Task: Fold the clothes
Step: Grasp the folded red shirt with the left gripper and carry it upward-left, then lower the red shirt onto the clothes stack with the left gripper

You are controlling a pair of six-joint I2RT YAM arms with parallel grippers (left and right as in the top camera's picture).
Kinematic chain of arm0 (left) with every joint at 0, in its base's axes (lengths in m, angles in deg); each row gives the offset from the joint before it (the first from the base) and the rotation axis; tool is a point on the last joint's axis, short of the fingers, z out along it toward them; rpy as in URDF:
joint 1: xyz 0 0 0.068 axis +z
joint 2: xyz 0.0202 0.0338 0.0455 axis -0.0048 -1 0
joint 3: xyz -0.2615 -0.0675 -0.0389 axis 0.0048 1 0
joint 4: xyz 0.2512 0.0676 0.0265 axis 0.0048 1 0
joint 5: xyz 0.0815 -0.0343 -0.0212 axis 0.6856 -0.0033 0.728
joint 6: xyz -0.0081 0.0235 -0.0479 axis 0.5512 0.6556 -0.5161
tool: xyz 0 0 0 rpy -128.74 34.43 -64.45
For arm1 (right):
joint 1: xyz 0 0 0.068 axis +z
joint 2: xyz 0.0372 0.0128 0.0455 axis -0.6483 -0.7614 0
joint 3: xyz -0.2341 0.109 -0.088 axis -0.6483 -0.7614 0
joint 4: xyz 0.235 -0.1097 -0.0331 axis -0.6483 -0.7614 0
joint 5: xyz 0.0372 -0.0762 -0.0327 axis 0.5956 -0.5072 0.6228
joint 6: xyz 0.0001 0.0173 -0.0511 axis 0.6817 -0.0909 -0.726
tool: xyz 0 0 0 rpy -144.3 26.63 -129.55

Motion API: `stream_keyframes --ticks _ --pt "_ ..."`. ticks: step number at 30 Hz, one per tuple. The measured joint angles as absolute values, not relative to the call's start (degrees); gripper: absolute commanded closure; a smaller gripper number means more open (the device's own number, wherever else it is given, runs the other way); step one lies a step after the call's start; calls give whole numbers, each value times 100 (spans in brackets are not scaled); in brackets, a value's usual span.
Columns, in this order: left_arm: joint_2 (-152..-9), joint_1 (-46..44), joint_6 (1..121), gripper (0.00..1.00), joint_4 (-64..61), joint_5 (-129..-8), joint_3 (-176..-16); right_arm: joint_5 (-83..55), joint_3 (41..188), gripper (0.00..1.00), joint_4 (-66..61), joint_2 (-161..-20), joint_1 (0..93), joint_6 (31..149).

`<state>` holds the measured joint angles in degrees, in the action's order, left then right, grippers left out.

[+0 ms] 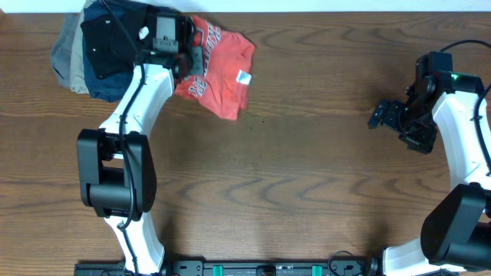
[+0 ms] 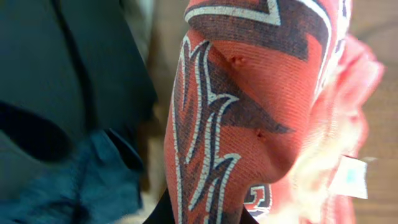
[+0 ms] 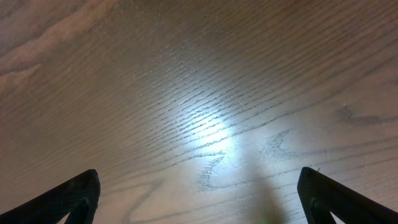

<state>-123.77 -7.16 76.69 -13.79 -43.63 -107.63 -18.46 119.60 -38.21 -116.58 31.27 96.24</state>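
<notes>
T-shirt (image 1: 224,67) is being lifted, crumpled, off the tabletop (image 1: 291,176), upper left of centre, beside the dark garment pile (image 1: 96,50). Left gripper (image 1: 189,60) jaws clenched on its lettered fabric (fills the wrist view). Right gripper (image 1: 381,115) jaws spread wide, far right.

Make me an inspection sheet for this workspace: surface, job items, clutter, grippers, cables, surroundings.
Surface: brown wood-grain table, glare patch under the right wrist camera.
Job's things: coral-red cotton T-shirt with dark lettering, crumpled near the far edge, white neck label showing.
Clutter: pile of black, navy and tan garments beside the T-shirt.
Grippers: left gripper shut on the T-shirt; right gripper open over bare wood.
Cables: black cable along the left arm; thin black wire by the right arm.
Surroundings: white strip beyond the far edge.
</notes>
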Motion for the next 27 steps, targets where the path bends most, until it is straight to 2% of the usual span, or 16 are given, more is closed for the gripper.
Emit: stream_keyframes --ticks 18,27 --pt "-12377 -692 7311 94 -2304 -2986 -11299 -1846 11960 1 -3821 -11658 3127 9622" --pt "-12377 -336 6913 94 -2490 -2737 -11299 -1846 11960 1 -3821 -11658 3127 9624"
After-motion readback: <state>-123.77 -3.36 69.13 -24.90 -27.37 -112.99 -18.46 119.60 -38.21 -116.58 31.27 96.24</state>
